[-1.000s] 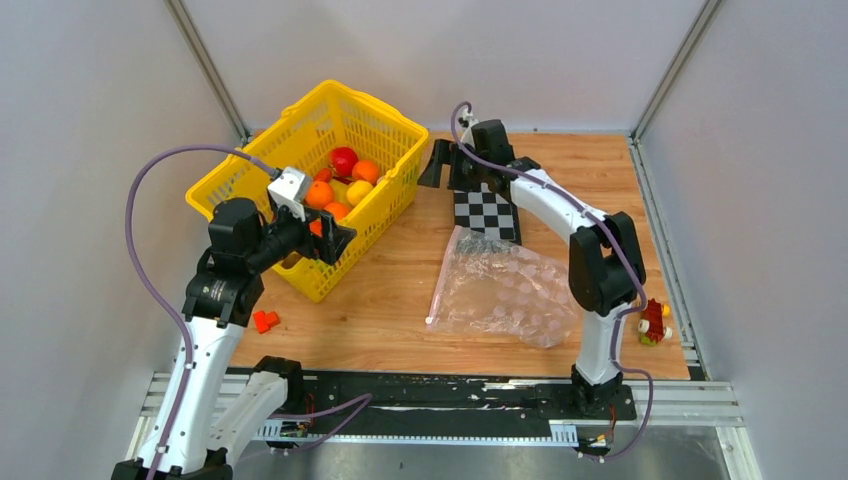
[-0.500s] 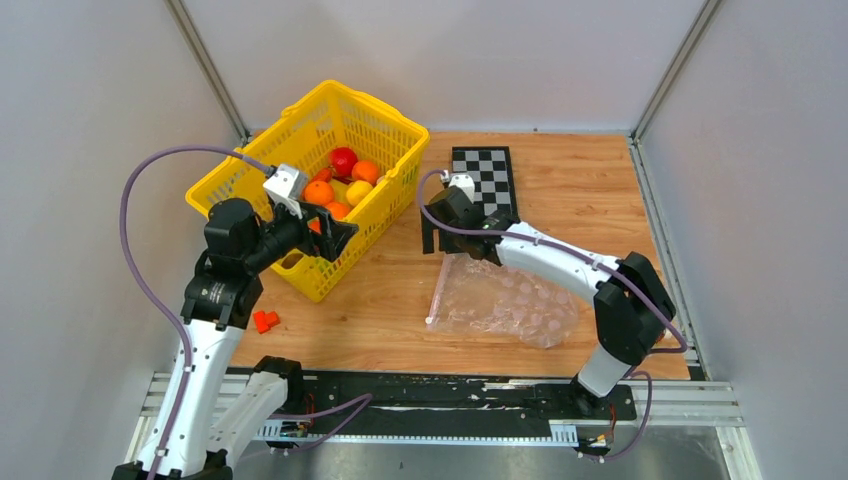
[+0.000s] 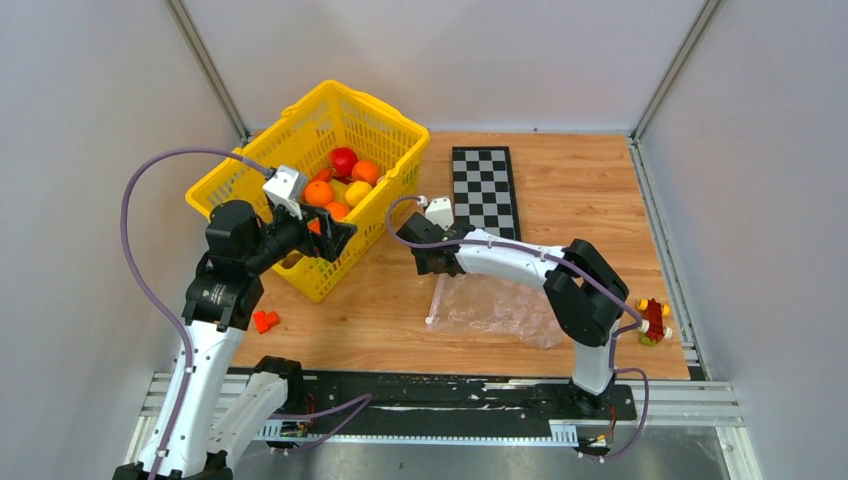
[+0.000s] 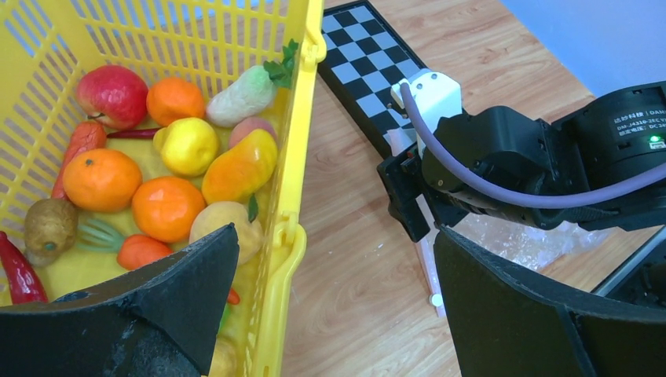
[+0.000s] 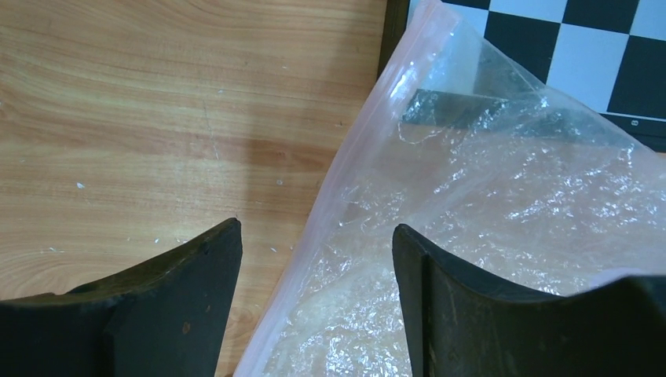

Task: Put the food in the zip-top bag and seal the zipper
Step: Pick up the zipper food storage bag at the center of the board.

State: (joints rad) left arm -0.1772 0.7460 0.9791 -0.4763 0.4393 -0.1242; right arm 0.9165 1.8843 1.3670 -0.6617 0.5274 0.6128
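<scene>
The food (image 3: 340,185) lies piled in a yellow basket: oranges, a lemon, a red apple, a pale radish and other pieces (image 4: 165,181). The clear zip-top bag (image 3: 500,310) lies flat on the wooden table, its pinkish zipper (image 3: 436,298) along the left edge. My right gripper (image 3: 425,258) is low over the far end of that edge. In the right wrist view it is open (image 5: 316,228), with the zipper (image 5: 345,181) and bag (image 5: 487,236) running between the fingers. My left gripper (image 3: 335,237) hangs open (image 4: 336,236) over the basket's right rim, holding nothing.
The yellow basket (image 3: 300,110) stands at the back left. A checkerboard (image 3: 485,190) lies behind the bag. A small red toy (image 3: 265,321) sits near the left arm, and a red-and-yellow toy (image 3: 652,322) at the right edge. Grey walls enclose the table.
My right arm swung from beside the checkerboard toward me, down to the bag's zipper edge, and its jaws narrowed somewhat. The left arm stayed still.
</scene>
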